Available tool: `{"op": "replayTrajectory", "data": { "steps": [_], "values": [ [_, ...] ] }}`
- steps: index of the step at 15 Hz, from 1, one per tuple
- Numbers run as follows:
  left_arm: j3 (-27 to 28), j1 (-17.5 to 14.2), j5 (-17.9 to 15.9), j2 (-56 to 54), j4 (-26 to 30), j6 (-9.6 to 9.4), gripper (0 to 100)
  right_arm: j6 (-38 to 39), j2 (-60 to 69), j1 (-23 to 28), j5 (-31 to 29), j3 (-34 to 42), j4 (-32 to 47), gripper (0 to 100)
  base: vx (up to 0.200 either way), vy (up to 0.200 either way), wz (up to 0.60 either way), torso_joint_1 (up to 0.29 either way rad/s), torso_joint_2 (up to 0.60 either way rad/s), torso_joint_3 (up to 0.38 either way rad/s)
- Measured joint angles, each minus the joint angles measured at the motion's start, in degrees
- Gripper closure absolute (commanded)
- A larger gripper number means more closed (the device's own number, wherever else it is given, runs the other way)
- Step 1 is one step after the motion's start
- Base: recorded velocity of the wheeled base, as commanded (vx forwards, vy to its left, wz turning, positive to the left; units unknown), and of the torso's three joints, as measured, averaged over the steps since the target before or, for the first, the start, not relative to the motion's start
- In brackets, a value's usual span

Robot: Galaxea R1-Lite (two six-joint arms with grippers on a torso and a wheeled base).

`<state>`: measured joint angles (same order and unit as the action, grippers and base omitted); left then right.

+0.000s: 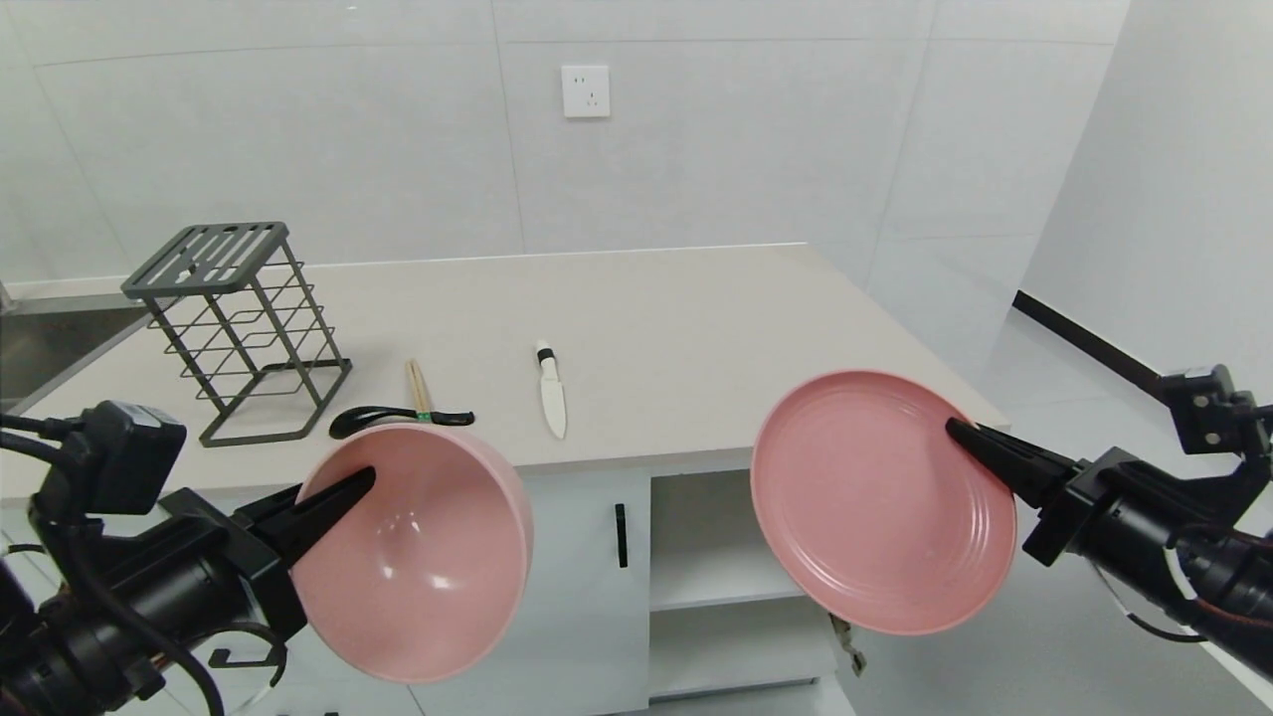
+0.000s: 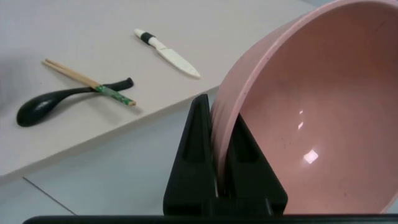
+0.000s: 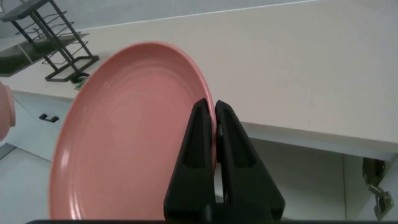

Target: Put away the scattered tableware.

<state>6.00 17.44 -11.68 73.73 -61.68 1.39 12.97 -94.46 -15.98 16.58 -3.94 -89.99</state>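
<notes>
Starting at the left fingers (image 1: 328,499): pinched shut on the rim of the pink bowl (image 1: 418,557), one inside and one outside, plain as day from the left wrist. Same deal at the right fingers (image 1: 995,452), squeezed onto the edge of the pink plate (image 1: 875,507).

Holding both up in the air just off the front edge of the counter (image 1: 696,328), bowl toward the left end, plate out by the front right corner. Both tipped up on edge, open faces turned back toward the robot. Not resting on anything.

Moving outward: straight ahead between the two, tucked under the counter's front edge, an open shelf (image 1: 711,582) next to a shut cabinet door (image 1: 587,557). Looks nearer the plate than the bowl, so probably worth leading with the right arm and levelling the plate before sliding it in. Just a guess though. Could equally be meant for the wire rack (image 1: 234,328) near the back left corner, way closer to the left arm.

Not put away yet, near the counter's front edge: black spoon (image 1: 393,418) crossed with the chopsticks (image 1: 418,383), and just right of those a white knife (image 1: 550,388), lying front-to-back, banded handle toward the back edge.
</notes>
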Motion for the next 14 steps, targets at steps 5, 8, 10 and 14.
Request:
{"op": "replayTrajectory", "data": {
  "steps": [5, 8, 10, 14],
  "values": [
    [-0.4, 0.2, -0.1, 0.2, 0.0, -0.17, 100, 0.0, 0.0, -0.2, 0.0, 0.1, 0.0, 100, 0.000, 0.000, 0.00, -0.237, 0.49, 0.250],
    [-0.5, 0.2, -0.1, 0.2, 0.0, -0.17, 100, 0.0, 0.0, -0.2, 0.0, 0.1, 0.0, 100, 0.000, 0.000, 0.00, -0.243, 0.49, 0.258],
    [-0.5, 0.2, -0.1, 0.2, 0.0, -0.27, 100, 0.0, 0.0, -0.2, 0.0, 0.1, 0.0, 100, 0.000, 0.000, 0.00, -0.229, 0.49, 0.249],
    [-0.6, 0.2, -0.1, 0.2, 0.0, -0.35, 100, -0.1, 0.0, -0.2, 0.0, 0.1, 0.0, 100, 0.000, 0.000, 0.00, -0.228, 0.48, 0.250]
  ]
}}
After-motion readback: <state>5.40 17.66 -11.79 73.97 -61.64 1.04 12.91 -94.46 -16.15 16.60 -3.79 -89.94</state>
